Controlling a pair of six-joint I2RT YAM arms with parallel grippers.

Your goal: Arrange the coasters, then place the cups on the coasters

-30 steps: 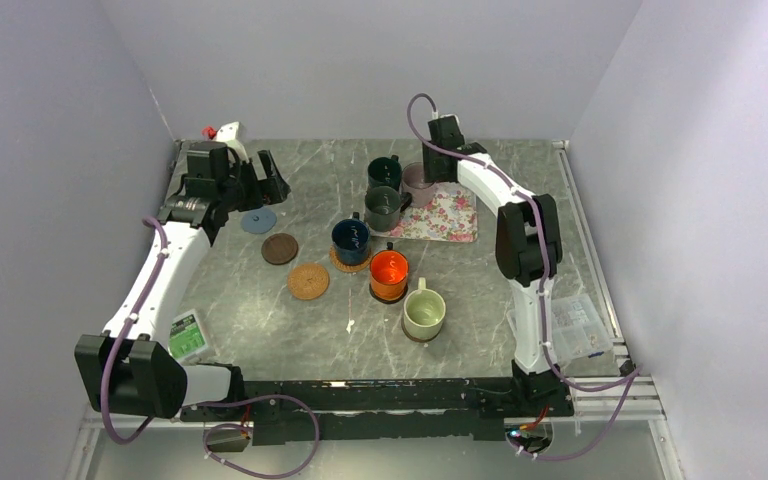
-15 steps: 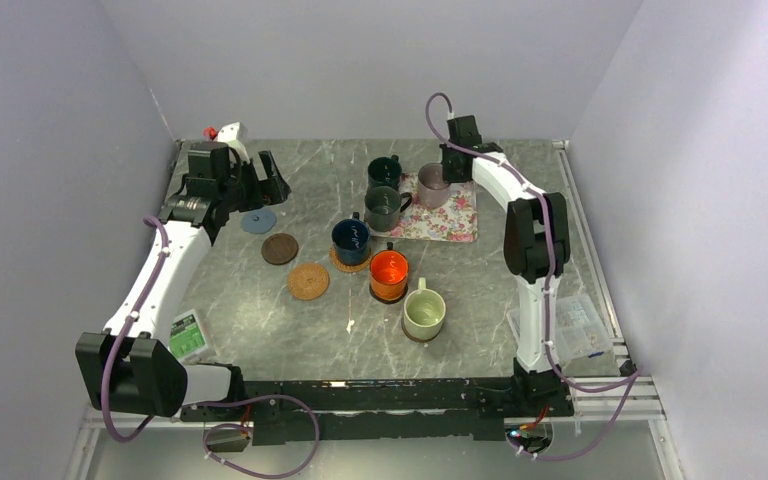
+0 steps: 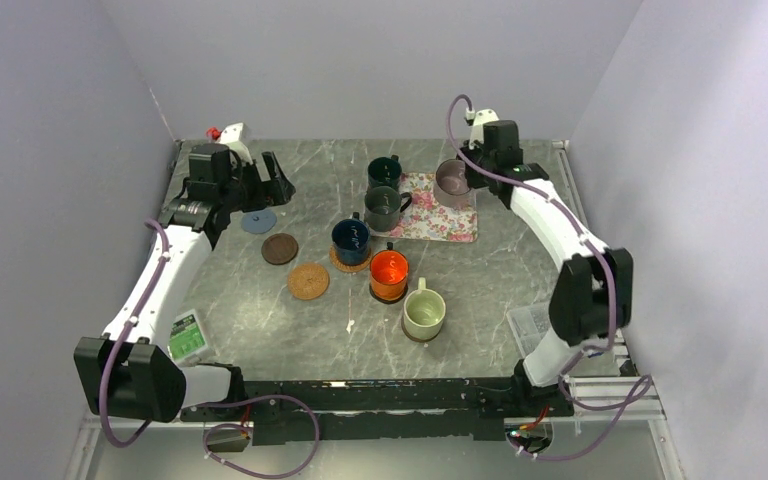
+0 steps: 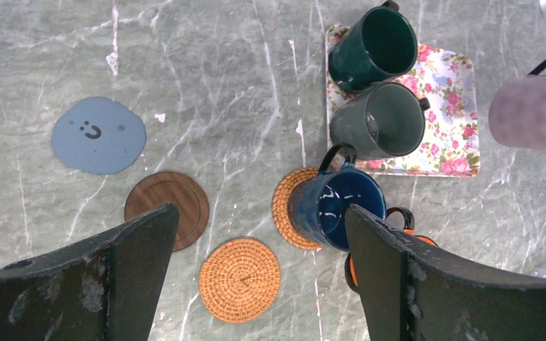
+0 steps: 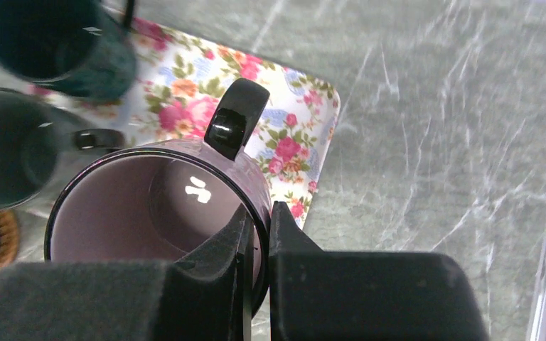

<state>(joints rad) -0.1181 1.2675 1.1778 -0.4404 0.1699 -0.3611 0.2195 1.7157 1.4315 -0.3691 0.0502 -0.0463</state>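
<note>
Right hand (image 5: 258, 213): clamped on mauve cup (image 5: 149, 206) rim, wall pinched for lifting off mat (image 5: 284, 142).
Left hand (image 4: 259, 220): held apart over coasters (image 4: 239, 278).

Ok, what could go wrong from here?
1. The right gripper pinches the mauve cup only at its rim; it may tilt or slip.
2. The free coasters lie near the open left gripper; carrying the cup there could knock the dark green cup or dark grey cup, or meet that gripper.
</note>
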